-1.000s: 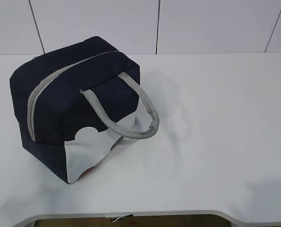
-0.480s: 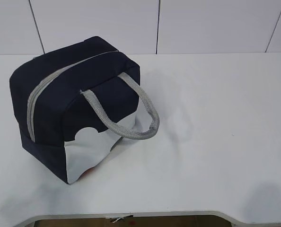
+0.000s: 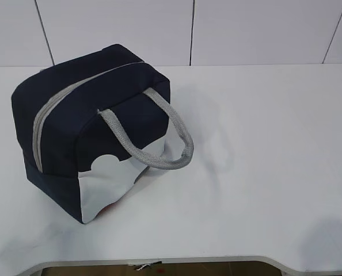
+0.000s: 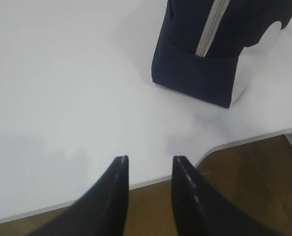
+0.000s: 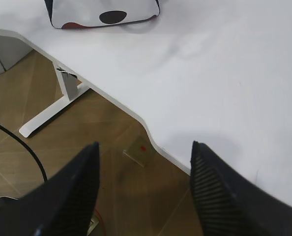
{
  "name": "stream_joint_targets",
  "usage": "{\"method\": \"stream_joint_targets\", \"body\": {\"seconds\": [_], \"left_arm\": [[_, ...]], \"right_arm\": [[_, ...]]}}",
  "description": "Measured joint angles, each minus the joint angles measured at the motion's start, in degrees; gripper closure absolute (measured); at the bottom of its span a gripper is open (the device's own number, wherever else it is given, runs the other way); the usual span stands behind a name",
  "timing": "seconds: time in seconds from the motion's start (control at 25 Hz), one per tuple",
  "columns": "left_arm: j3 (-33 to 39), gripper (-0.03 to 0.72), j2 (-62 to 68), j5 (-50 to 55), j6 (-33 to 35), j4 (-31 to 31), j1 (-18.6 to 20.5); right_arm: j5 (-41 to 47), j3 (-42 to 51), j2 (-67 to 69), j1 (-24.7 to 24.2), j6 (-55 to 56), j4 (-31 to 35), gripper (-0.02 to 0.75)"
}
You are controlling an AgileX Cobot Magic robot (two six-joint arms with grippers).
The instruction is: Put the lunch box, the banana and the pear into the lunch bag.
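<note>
Lunch bag (image 3: 90,129): boxy, navy fabric over a white lower panel, at left of the exterior frame on the white desk (image 3: 263,144).
Zipper (image 3: 44,115): grey, closed along the top.
Handle (image 3: 159,144): grey webbing loop, drooping rightward.
Left gripper (image 4: 148,169): fingers slightly parted, holding nothing.
Right gripper (image 5: 143,162): fingers spread wide, holding nothing.

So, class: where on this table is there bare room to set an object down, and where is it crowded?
The lunch bag fills the table's left side, its handle flopping towards the middle. Bare top runs from that handle to the right edge, and along the near edge in front of the bag. Both grippers, left and right, hang open over the near edge.
</note>
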Motion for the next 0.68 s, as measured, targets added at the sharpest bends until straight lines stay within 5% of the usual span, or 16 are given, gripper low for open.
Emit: {"method": "stream_joint_targets", "body": {"seconds": [0.28, 0.68], "left_arm": [[0.0, 0.461, 0.0, 0.0, 0.0, 0.0, 0.0], [0.0, 0.461, 0.0, 0.0, 0.0, 0.0, 0.0]], "right_arm": [[0.0, 0.0, 0.0, -1.3, 0.3, -0.3, 0.26], [0.0, 0.0, 0.0, -12.6, 0.4, -0.3, 0.26]]}}
